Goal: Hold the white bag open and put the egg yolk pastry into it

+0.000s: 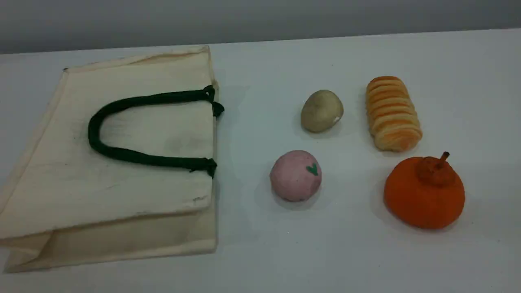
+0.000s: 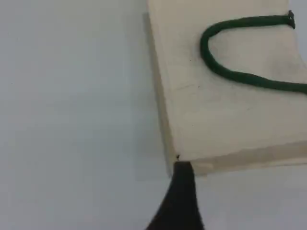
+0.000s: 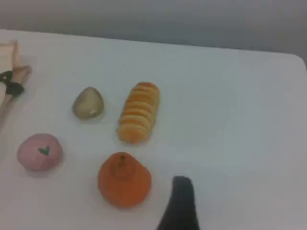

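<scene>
The white bag (image 1: 122, 171) lies flat on its side at the table's left, its mouth facing right and a dark green handle (image 1: 122, 154) resting on top. The tan egg yolk pastry (image 1: 321, 110) sits alone right of the bag, apart from it. Neither arm shows in the scene view. In the left wrist view, my left gripper (image 2: 180, 196) hangs above the table at a corner of the bag (image 2: 230, 110), holding nothing. In the right wrist view, my right gripper (image 3: 182, 203) hovers empty, just right of the orange fruit and well away from the pastry (image 3: 88, 103).
A pink ball with a green mark (image 1: 296, 176) sits in front of the pastry. A ridged golden bread roll (image 1: 392, 113) lies to the pastry's right. An orange stemmed fruit (image 1: 424, 192) stands at the front right. The table's far edge (image 1: 366, 36) runs behind them.
</scene>
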You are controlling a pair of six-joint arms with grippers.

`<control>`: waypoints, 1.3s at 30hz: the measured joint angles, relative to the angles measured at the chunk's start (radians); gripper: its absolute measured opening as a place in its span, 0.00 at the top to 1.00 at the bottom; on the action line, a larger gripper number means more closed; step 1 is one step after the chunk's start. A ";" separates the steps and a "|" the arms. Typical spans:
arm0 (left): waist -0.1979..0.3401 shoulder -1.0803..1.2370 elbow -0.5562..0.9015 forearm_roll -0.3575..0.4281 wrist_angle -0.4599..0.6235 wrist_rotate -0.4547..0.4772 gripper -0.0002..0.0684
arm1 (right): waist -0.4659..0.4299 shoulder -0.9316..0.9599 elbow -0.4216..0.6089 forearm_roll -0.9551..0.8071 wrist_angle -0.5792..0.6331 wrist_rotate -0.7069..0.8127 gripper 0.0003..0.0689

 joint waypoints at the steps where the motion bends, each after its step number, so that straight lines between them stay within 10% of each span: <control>1: 0.000 0.000 0.000 0.000 0.000 0.000 0.15 | 0.000 0.000 0.000 0.000 0.000 0.000 0.20; 26: -0.041 0.067 -0.005 0.000 -0.001 -0.043 0.15 | 0.002 0.007 -0.026 0.010 -0.037 0.006 0.20; 39: -0.042 0.523 -0.261 0.000 -0.112 -0.088 0.15 | 0.002 0.538 -0.383 0.066 -0.219 0.062 0.20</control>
